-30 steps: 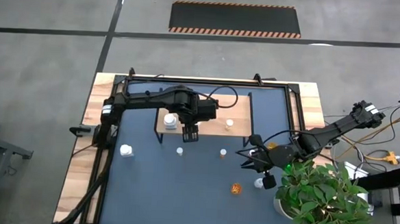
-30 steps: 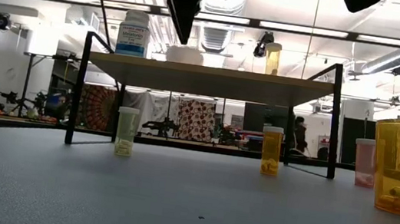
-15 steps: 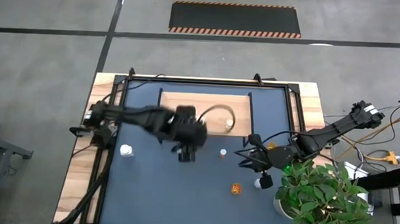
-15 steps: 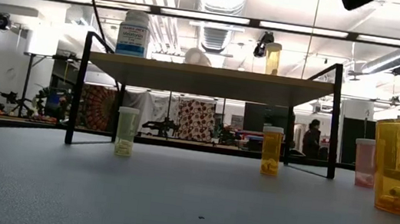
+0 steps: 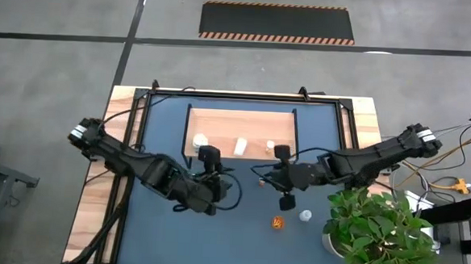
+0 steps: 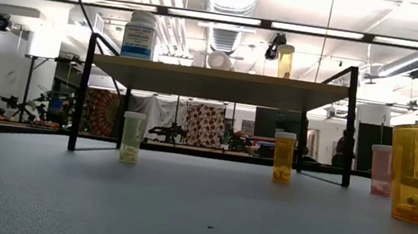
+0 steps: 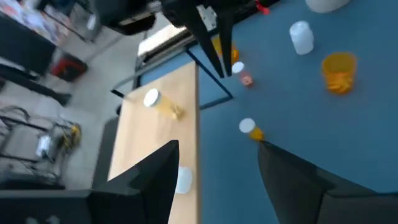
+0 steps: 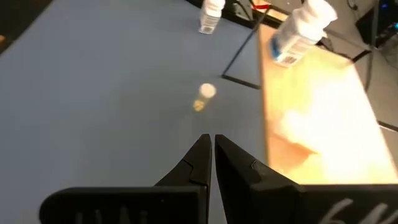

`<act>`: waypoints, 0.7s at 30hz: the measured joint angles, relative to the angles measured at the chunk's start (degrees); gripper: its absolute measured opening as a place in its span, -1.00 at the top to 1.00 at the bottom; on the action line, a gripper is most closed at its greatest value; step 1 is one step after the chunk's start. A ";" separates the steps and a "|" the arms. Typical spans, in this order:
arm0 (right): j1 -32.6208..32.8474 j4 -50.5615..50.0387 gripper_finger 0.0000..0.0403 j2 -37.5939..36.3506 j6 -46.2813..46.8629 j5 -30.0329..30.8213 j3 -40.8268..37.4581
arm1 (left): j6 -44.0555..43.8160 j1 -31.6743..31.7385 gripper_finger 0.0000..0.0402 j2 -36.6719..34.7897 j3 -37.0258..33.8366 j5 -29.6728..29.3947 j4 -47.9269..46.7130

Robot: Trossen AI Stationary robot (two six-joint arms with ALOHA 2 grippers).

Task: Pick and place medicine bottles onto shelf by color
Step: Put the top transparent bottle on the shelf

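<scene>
— Which bottle is nearest a gripper?
— The amber bottle (image 5: 261, 180), upright on the table before the shelf (image 5: 220, 119), just beside the right gripper (image 5: 275, 179), whose fingers are pressed together, empty.
— And the left gripper (image 5: 209, 177)?
— Spread, nothing held, arm raised high; the white bottle (image 8: 206, 94) lies nearer it.

Both arms are matte black, jointed, with pale grey collars at their outer ends; thin black cables loop beside them; each wrist shows two dark, tapering fingers.
</scene>
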 joint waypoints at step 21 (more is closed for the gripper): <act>-19.24 -16.42 0.19 18.00 -18.85 -7.35 25.85 | 27.93 1.18 0.00 -27.27 -42.92 -1.41 56.15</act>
